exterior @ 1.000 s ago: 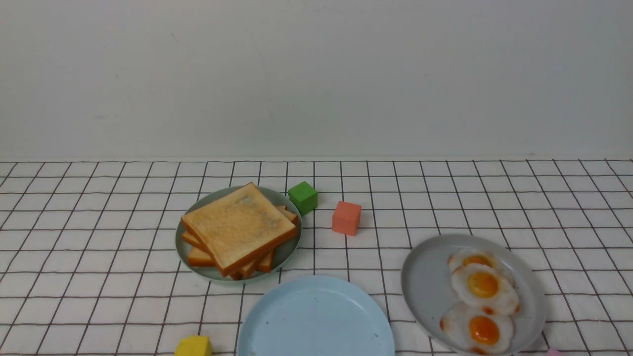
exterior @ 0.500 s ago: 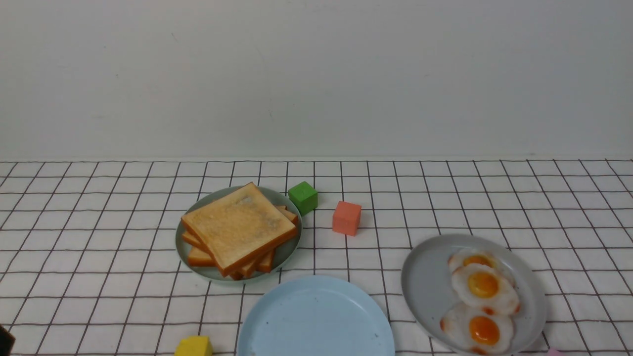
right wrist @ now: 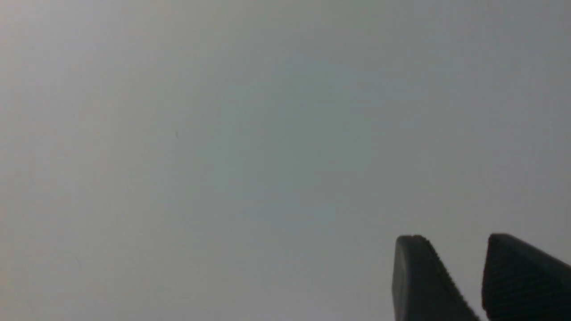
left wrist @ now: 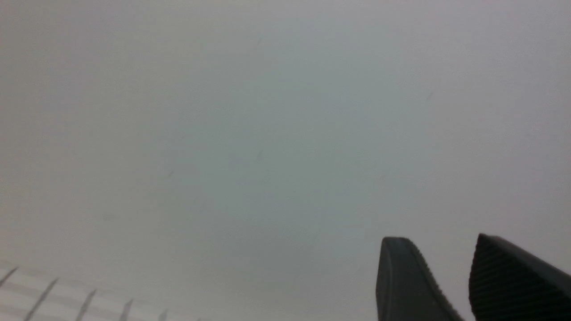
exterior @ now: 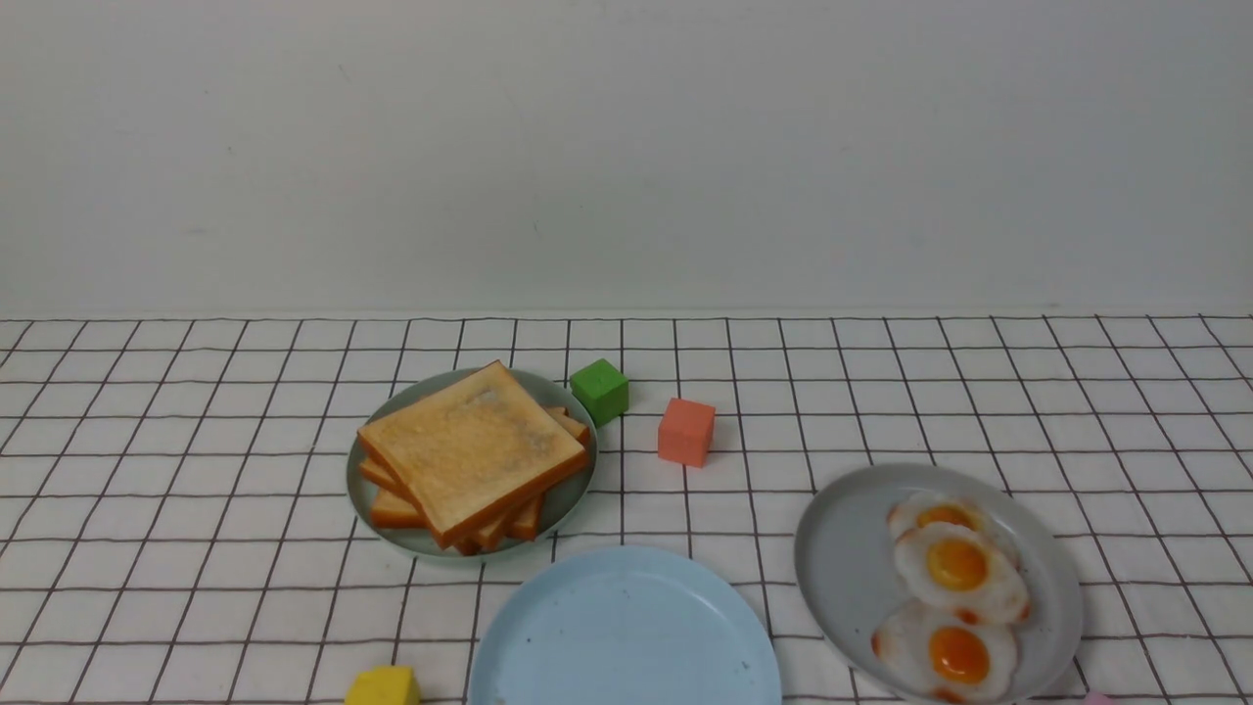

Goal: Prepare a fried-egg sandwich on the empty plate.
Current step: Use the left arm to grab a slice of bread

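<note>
The empty plate [exterior: 626, 627], round and light blue, lies at the near middle of the checked cloth with nothing on it. No fried-egg sandwich is in view. A stack of toast slices [exterior: 473, 450] sits on a pale-green plate [exterior: 573, 499] at the left. Three fried eggs [exterior: 957, 568] overlap on a grey plate [exterior: 842, 568] at the right. Neither arm shows in the front view. My left gripper [left wrist: 439, 243] is open, facing the plain wall, with nothing between its fingers. My right gripper [right wrist: 455, 240] is also open and bare.
A green cube [exterior: 599, 391] and a salmon cube [exterior: 685, 431] stand behind the plates, between toast and eggs. A yellow cube [exterior: 384, 685] lies at the near edge, left of the blue plate. A corner of the checked cloth [left wrist: 26, 294] shows in the left wrist view.
Half a second ago a dark shape showed at the front view's lower left corner; it is out of view now. Plates, toast, eggs and cubes have not moved.
</note>
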Motion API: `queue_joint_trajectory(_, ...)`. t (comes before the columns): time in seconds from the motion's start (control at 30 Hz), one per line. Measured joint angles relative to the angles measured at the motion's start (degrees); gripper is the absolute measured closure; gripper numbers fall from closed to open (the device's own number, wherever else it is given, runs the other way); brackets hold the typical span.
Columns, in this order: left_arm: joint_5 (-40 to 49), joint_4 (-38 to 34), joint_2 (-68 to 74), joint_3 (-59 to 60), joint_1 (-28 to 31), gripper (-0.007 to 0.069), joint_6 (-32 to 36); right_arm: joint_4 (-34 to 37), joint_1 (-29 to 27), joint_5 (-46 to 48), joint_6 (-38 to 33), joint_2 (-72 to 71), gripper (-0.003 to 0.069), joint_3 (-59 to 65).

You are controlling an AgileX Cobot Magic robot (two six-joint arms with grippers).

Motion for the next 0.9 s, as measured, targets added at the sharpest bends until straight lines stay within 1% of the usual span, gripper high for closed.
queue_joint_trajectory(0.03, -3.78, -2.41, 0.00, -0.70, 0.00, 0.0386, -3.03, 0.77, 0.00, -1.45, 4.82, 0.00, 0.0418, -1.35)
queue_joint_trajectory(0.07, -4.06, -2.66, 0.00, -1.12, 0.00, 0.0386, -3.80, 0.85, 0.00, -1.44, 5.32, 0.00, 0.0418, -1.63)
queue_joint_trajectory(0.1, -4.13, -4.11, 0.00, -3.01, 0.00, 0.0386, -5.79, 0.95, 0.00, -0.92, 8.21, 0.00, 0.0418, -3.81)
queue_joint_trajectory(0.17, -2.09, -4.96, 0.00, -8.26, 0.00, 0.0386, -8.70, 0.95, 0.00, 1.54, 10.93, 0.97, 0.0418, -9.69)
queue_joint_trajectory(0.2, -0.24, -4.97, 0.06, -10.98, 0.00, 0.0386, -10.03, 0.95, 0.00, 4.68, 12.48, 1.94, 0.0418, -13.52)
queue_joint_trajectory(0.23, 2.31, -4.97, 0.72, -16.30, 0.00, 0.0386, -11.55, 0.95, 0.00, 9.03, 13.69, 3.49, 0.0418, -18.63)
queue_joint_trajectory(0.27, 2.77, -4.97, 0.91, -16.30, 0.00, 0.0386, -11.78, 0.95, 0.00, 9.03, 13.86, 3.78, 0.0418, -19.50)
queue_joint_trajectory(0.3, 6.51, -4.97, 2.86, -23.05, 0.00, 0.0386, -13.20, 0.95, 0.00, 16.00, 14.86, 6.18, 0.0418, -25.96)
queue_joint_trajectory(0.37, 14.18, -4.20, 7.76, -32.60, 0.00, 0.0386, -14.27, 0.43, 0.00, 26.47, 15.08, 10.89, 0.0418, -37.33)
queue_joint_trajectory(0.4, 14.97, -4.20, 7.76, -33.45, 0.00, 0.0386, -14.39, 0.31, 0.00, 27.47, 15.08, 11.37, 0.0418, -37.33)
queue_joint_trajectory(0.43, 22.40, -3.16, 11.41, -39.93, 0.00, 0.0386, -14.52, -0.70, 0.00, 35.91, 14.63, 15.26, 0.0418, -44.44)
queue_joint_trajectory(0.47, 23.12, -2.85, 12.32, -40.66, 0.00, 0.0386, -14.52, -0.86, 0.00, 36.94, 14.43, 15.77, 0.0418, -46.08)
queue_joint_trajectory(0.5, 28.43, -2.08, 14.61, -44.05, 0.00, 0.0386, -14.32, -1.85, 0.00, 42.16, 13.85, 18.34, 0.0418, -49.83)
queue_joint_trajectory(0.53, 36.93, -0.82, 18.38, -48.45, 0.00, 0.0386, -13.50, -3.21, 0.00, 50.84, 12.93, 23.01, 0.0418, -54.50)
queue_joint_trajectory(0.57, 41.69, 0.24, 21.31, -49.84, 0.00, 0.0386, -12.78, -4.18, 0.00, 54.96, 12.47, 26.06, 0.0418, -56.72)
queue_joint_trajectory(0.6, 42.38, 0.46, 21.79, -50.19, 0.00, 0.0386, -12.63, -4.48, 0.00, 56.42, 12.36, 26.56, 0.0418, -56.98)
queue_joint_trajectory(0.67, 47.25, 2.18, 25.63, -50.73, 0.00, 0.0386, -11.41, -5.74, 0.00, 61.22, 11.94, 30.33, 0.0418, -58.10)
queue_joint_trajectory(0.7, 51.60, 3.68, 29.37, -50.73, 0.00, 0.0386, -10.41, -6.34, 0.00, 64.30, 11.59, 33.73, 0.0418, -58.02)
queue_joint_trajectory(0.77, 55.33, 4.47, 33.95, -50.73, 0.00, 0.0386, -10.00, -6.00, 0.00, 66.79, 11.60, 37.55, 0.0418, -56.78)
queue_joint_trajectory(0.87, 57.30, 3.58, 39.96, -50.73, 0.00, 0.0386, -10.00, -2.92, 0.00, 68.04, 11.47, 42.21, 0.0418, -53.64)
queue_joint_trajectory(0.9, 57.58, 2.77, 43.41, -50.73, 0.00, 0.0386, -10.00, -0.37, 0.00, 68.19, 10.89, 43.75, 0.0418, -52.35)
